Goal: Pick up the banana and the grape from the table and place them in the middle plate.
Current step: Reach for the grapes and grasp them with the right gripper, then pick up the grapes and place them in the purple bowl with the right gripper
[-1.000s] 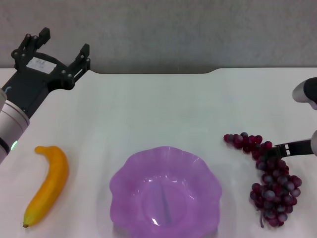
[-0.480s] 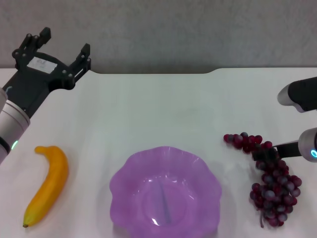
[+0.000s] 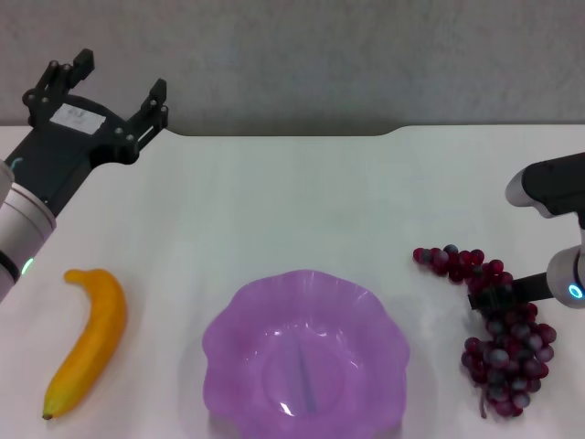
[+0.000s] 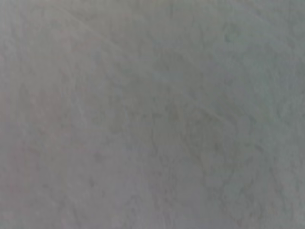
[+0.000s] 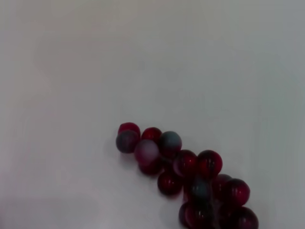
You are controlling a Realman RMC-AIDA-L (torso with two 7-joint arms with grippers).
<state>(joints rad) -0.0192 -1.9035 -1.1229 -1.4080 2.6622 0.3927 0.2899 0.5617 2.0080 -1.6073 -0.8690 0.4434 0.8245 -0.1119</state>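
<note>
Grape pickup is the step in hand: the right tool sits at the bunch's upper middle, its grip state impossible to tell. Better to clamp near the stem, so loose berries don't slip. Dark red-purple, some greyish, the bunch lies on the desk, directly under that tool. Left tool hangs open, far off.

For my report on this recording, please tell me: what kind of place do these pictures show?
Probably a lab test bench: a plain white table against a bare grey wall, holding only a banana, grapes and a purple plate.
</note>
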